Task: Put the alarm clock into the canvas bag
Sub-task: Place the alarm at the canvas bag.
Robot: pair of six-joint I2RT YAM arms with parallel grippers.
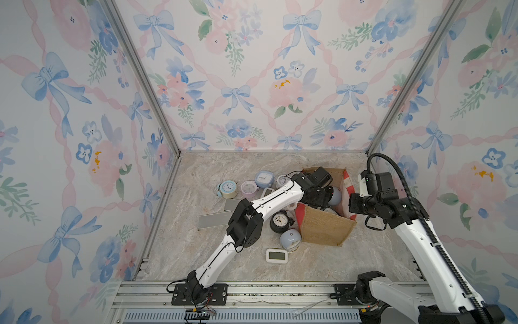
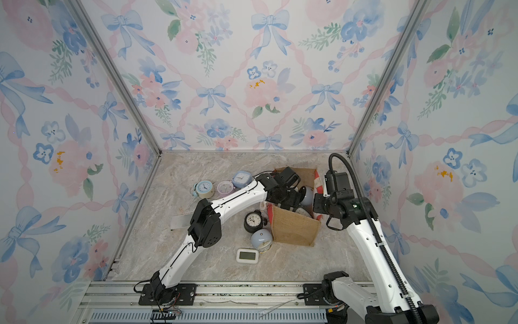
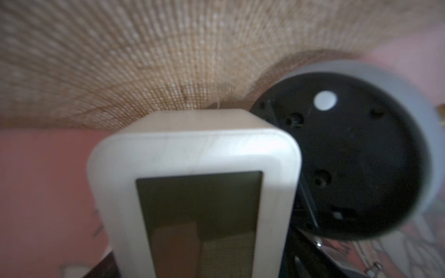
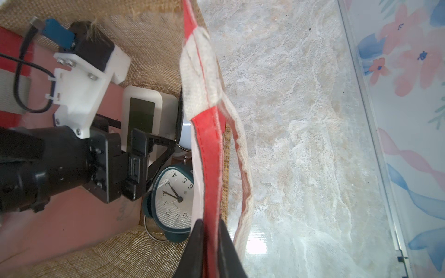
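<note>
Inside the canvas bag (image 1: 322,230), the left claw (image 4: 139,131) straddles the white alarm clock (image 4: 140,106); gripped or loose, I cannot tell. The right claw (image 4: 210,243) pinches the bag's red rim. If that pinch slips, the wall could sag onto the arm; a snagged jaw could drag the clock out. Both top views hide clock and claw; the bag's floor is unseen.

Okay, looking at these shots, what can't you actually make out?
- Left hand: whether it still touches the white digital clock; right wrist view, its fingers cover the contact, left wrist view is blurred.
- Teal clock: right wrist view, dial partly hidden by the canvas bag wall pinched in the right hand.
- Bag contents: both top views, left arm covers most.
</note>
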